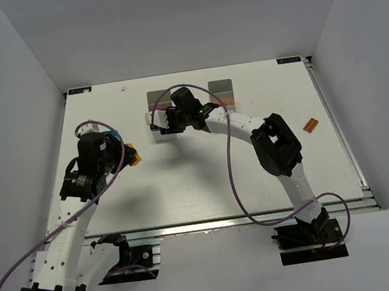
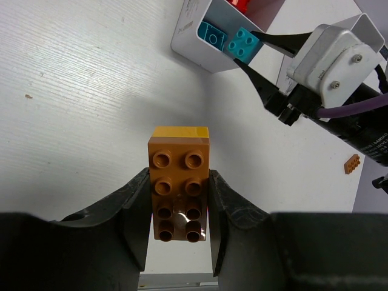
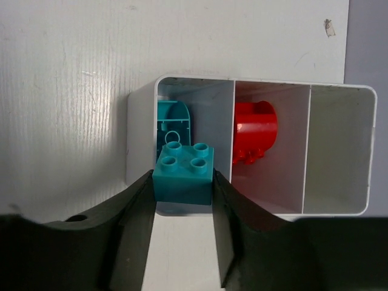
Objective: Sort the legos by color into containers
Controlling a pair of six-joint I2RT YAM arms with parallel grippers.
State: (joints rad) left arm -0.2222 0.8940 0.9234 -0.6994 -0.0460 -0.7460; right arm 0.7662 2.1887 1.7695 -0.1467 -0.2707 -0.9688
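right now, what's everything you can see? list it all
bin: one, white, three compartments, far middle of table
teal brick: one, teal, gripped at the bin's end compartment
second teal brick: one, teal, inside that compartment
red brick: one, red, rounded, middle compartment
orange brick: one, orange, gripped above the table
small orange brick: one, orange, loose on the table's right
grey squares: two, grey, far edge
table: one, white
arms: two, white and black
left fingers: black, shut on orange brick
right fingers: black, shut on teal brick

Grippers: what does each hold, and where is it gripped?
Left gripper pinches the orange brick across its long sides. Right gripper pinches the teal brick across two opposite side walls.
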